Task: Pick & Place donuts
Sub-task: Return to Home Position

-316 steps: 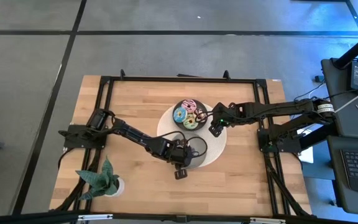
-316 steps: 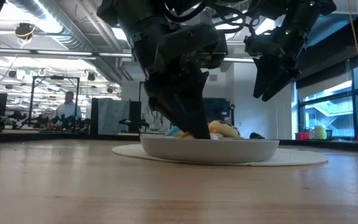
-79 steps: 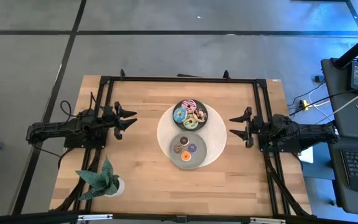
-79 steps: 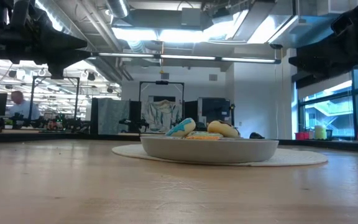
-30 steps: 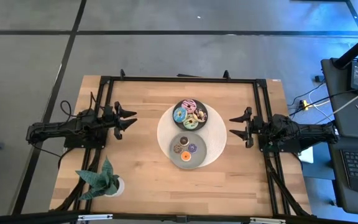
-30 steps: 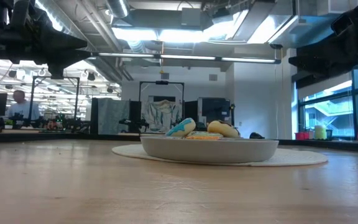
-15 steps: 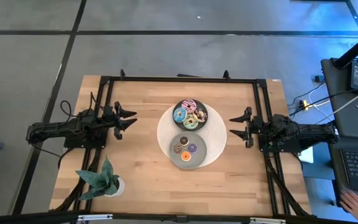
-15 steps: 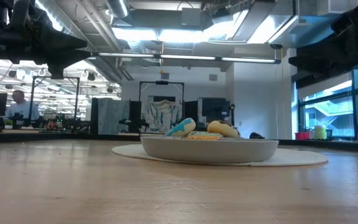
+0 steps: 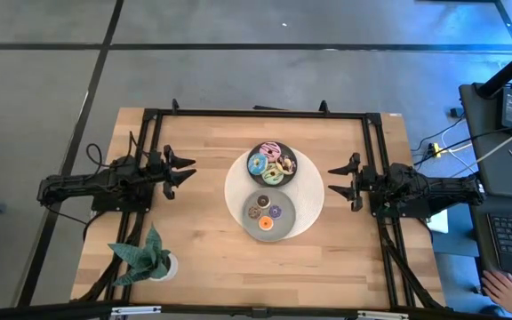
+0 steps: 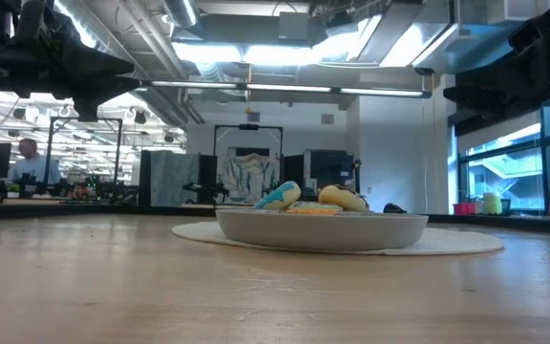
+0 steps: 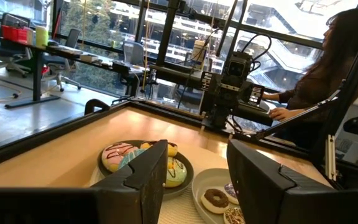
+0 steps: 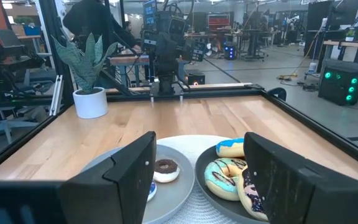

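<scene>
Larger iced donuts, among them a blue one (image 9: 258, 164) and a pink one (image 9: 271, 148), lie in a dark dish (image 9: 272, 153) at the table's middle. Mini donuts, among them an orange one (image 9: 265, 221) and a purple one (image 9: 276, 212), lie in a grey dish (image 9: 283, 229) just nearer. Both dishes stand on a round white mat (image 9: 305, 200). My left gripper (image 9: 188, 169) is open and empty at the table's left side and points at the dishes (image 11: 143, 163). My right gripper (image 9: 334, 181) is open and empty at the right side, and its wrist view shows a brown mini (image 12: 165, 167).
A green star-shaped potted plant (image 9: 148, 255) stands at the table's near left corner. Black frame rails (image 9: 256, 113) run along the table's edges. In the high view a person's hand (image 9: 507, 290) is at a keyboard beyond the right edge, and the left wrist view shows a person (image 11: 328, 81) seated there.
Both arms have pulled back from the dishes and the donuts have not moved. A person's hand has come into view at the keyboard beyond the table's right edge.
</scene>
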Motion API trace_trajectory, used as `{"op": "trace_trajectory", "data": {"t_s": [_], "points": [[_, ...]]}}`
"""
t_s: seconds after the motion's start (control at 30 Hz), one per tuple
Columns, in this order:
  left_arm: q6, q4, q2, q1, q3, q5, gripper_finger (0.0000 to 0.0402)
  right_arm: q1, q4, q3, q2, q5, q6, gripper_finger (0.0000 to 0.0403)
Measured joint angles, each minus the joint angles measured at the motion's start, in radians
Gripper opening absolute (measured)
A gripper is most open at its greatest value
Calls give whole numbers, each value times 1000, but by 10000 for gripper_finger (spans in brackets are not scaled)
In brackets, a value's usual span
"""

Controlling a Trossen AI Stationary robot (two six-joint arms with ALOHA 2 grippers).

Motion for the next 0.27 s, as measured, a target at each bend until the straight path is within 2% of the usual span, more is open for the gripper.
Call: {"op": "trace_trajectory", "data": {"t_s": [0.27], "points": [[0,0,0,0,0,0,161,0,0,0,0,0,-2,244]]}}
